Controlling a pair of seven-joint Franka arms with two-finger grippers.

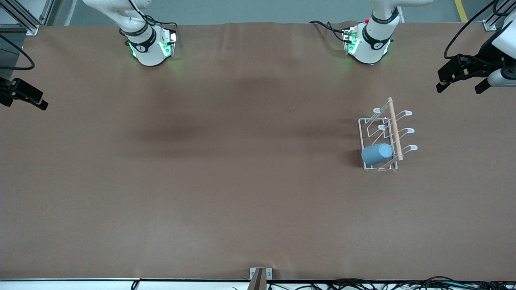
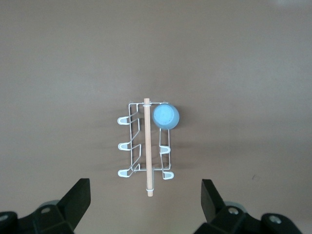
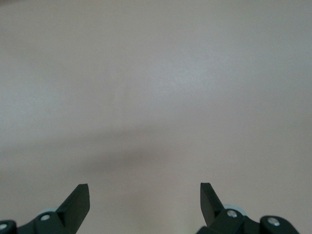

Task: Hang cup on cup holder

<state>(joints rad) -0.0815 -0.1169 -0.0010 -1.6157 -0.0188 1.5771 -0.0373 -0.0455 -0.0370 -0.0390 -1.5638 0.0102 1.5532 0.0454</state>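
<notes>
Brown sheeting covers the whole surface (image 1: 225,189), which runs the full width of the front view with the 2 white arm bases at its top edge.

White wire forms the cup holder (image 1: 385,137), standing on the surface toward the left arm's end, nearer the front camera than the left arm's base. Its rectangular base sits flat, a light wooden rod (image 1: 395,129) runs along its top, and loop-tipped prongs angle out from both sides of that rod. In the left wrist view the cup holder (image 2: 146,146) is seen from straight above, with 3 prongs on each side of the rod (image 2: 147,146).

Next in size come the 2 tools. The left tool (image 1: 463,76) hangs in the air at the edge of the surface at the left arm's end, off to the side of the cup holder; its 2 black fingers (image 2: 78,200) are spread wide apart with nothing between them. The right tool (image 1: 24,96) hangs at the edge of the surface at the right arm's end, well apart from the cup holder; its fingers (image 3: 78,202) are likewise spread wide, gripping nothing, with only bare surface (image 3: 156,97) under them.

Smallest is the light-blue cup (image 1: 377,154). It hangs tilted on the prong at the end of the cup holder nearest the front camera, its closed bottom (image 2: 165,117) turned upward and outward, and neither tool touches it.
</notes>
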